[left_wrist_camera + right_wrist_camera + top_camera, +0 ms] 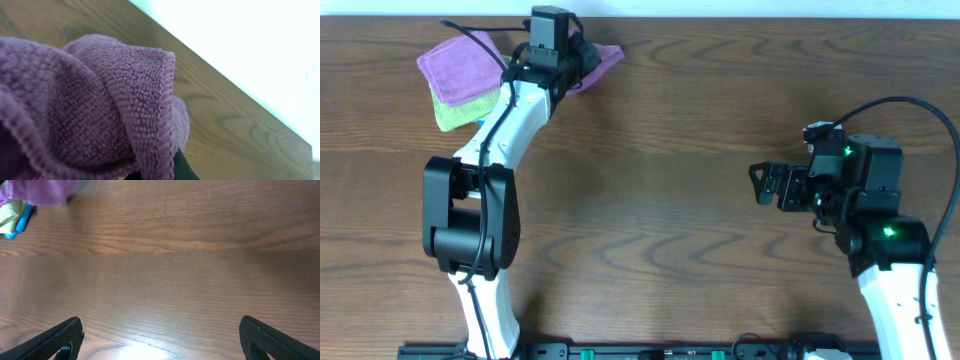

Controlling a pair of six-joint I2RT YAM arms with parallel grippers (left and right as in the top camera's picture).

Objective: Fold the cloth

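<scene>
A purple terry cloth (602, 57) is bunched up at the far edge of the table, left of centre. My left gripper (578, 56) is shut on it. In the left wrist view the cloth (100, 100) fills the lower left of the frame in loose folds and drapes over the dark finger tip (176, 169). It hides the jaws. My right gripper (766, 185) is open and empty at the right side of the table. Its two dark fingers stand wide apart over bare wood in the right wrist view (160, 340).
A stack of folded cloths lies at the far left, a purple one (460, 62) on top of a green one (458, 110). The right wrist view shows the green cloth (10, 216) and a blue edge (22, 221). The table is brown wood (670, 200).
</scene>
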